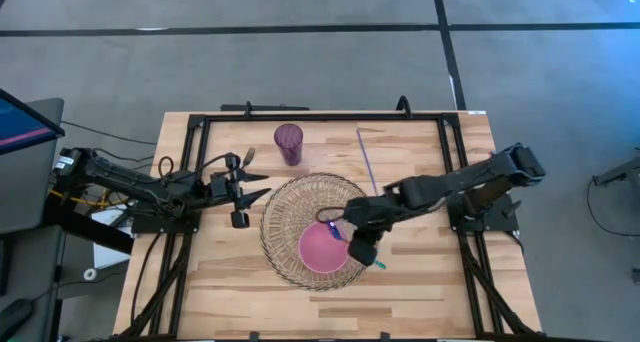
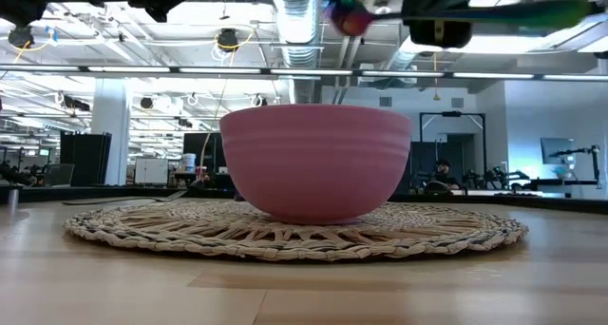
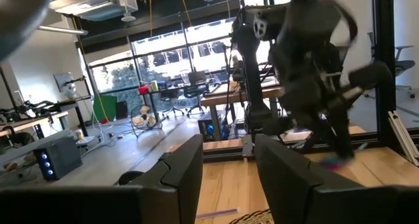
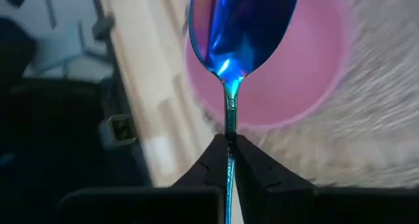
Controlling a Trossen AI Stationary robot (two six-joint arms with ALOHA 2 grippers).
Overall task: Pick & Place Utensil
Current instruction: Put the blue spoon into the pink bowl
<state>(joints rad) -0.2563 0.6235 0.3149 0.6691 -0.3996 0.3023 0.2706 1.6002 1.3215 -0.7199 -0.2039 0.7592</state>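
An iridescent blue spoon (image 4: 239, 27) is held by my right gripper (image 4: 230, 142), which is shut on its handle. It hovers over the pink bowl (image 1: 320, 248). In the low view the spoon (image 2: 353, 16) lies level above the bowl (image 2: 316, 159). The bowl stands by its base on a round woven mat (image 1: 300, 207). My left gripper (image 1: 250, 187) is open and waits near the mat's left edge. Its fingers (image 3: 186, 171) touch nothing. My right gripper pinches the spoon's thin handle (image 4: 230, 119) between its two fingers, a little behind the spoon's bowl, with the handle running between the fingers. The spoon is lifted clear and lies about level. Its bowl end is over the pink bowl and its tail (image 2: 560, 11) sticks out behind.
A purple cup (image 1: 289, 142) stands on the table beyond the mat. A thin purple stick (image 1: 367, 160) lies on the wood to the cup's right. A black frame (image 1: 320, 115) borders the tabletop. Bare wood shows along the near edge (image 1: 320, 317).
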